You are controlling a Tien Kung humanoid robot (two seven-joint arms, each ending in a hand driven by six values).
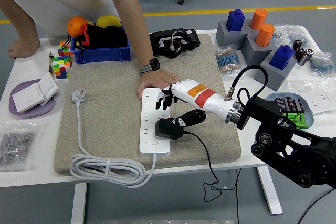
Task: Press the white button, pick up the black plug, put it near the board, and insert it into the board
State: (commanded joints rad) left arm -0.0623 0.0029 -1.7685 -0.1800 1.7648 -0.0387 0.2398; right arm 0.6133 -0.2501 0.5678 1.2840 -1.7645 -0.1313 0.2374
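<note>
Head view. The right hand point(176, 98), white with an orange band on the forearm, reaches in from the right edge of the tabletop on a black arm point(286, 142). Its fingers point(167, 99) are loosely spread and point down over the upper half of the white power strip point(154, 124); they hold nothing, and whether the tips touch the strip cannot be told. The thumb point(191, 118) extends toward the black plug point(169, 128) and lies just beside or against its right end. The plug sits on the lower half of the strip, at the middle of the beige mat point(105, 114); its black cord point(206, 162) runs off the near edge of the tabletop. How deep the plug is seated cannot be told. The white button on the strip cannot be made out with certainty.

A person's hand point(157, 81), with a black watch point(150, 66) at the wrist, rests against the far end of the strip, just beside the robot's fingers. The strip's own white cable point(107, 170) is coiled at the mat's near left corner and ends in a white plug point(78, 96) toward the mat's left edge.

The left hand is not visible.

No brand, label or writing is legible on the strip, the plug or the hand.
</note>
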